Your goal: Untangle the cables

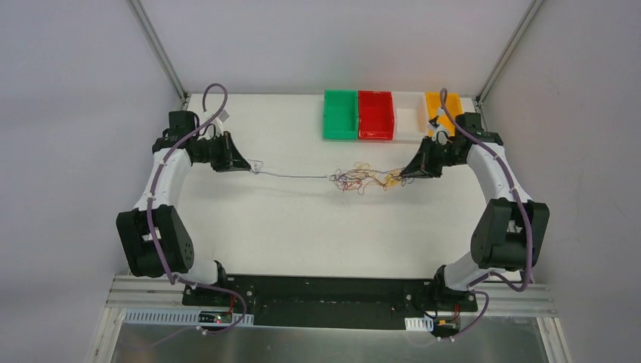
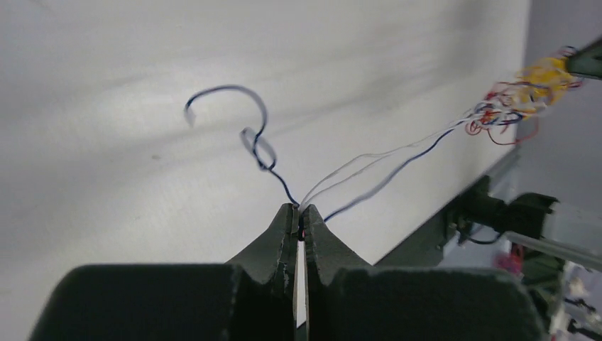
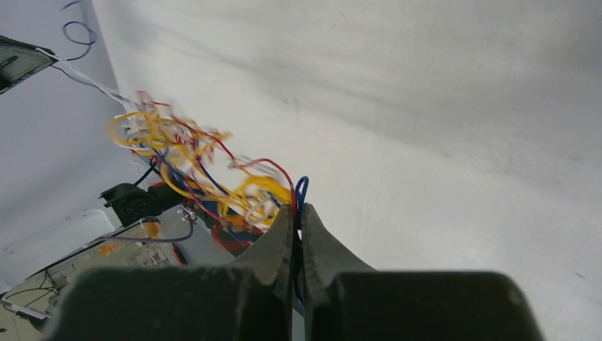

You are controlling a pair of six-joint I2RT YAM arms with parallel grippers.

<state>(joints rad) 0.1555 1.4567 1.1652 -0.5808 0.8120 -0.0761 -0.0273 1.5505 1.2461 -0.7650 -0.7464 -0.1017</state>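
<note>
The white surface [image 1: 302, 234], between grey walls [image 1: 75, 91], carries coloured bins [image 1: 376, 115] behind the cables [image 1: 363, 180]. The left pincer [image 1: 248, 168] and right pincer [image 1: 404, 175] each pinch them.

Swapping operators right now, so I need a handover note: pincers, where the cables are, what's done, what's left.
The left pincer is shut on thin whitish-grey and dark blue strands, drawn taut out of the knot.
The right pincer is shut on the opposite side of the knot of thin curly orange-yellow, red and blue wires.
The knot is strung between the two pincers over the white table.
Done: a few strands drawn out to the left.
Left: the bulk is tangled; no wire lies fully separate.
</note>
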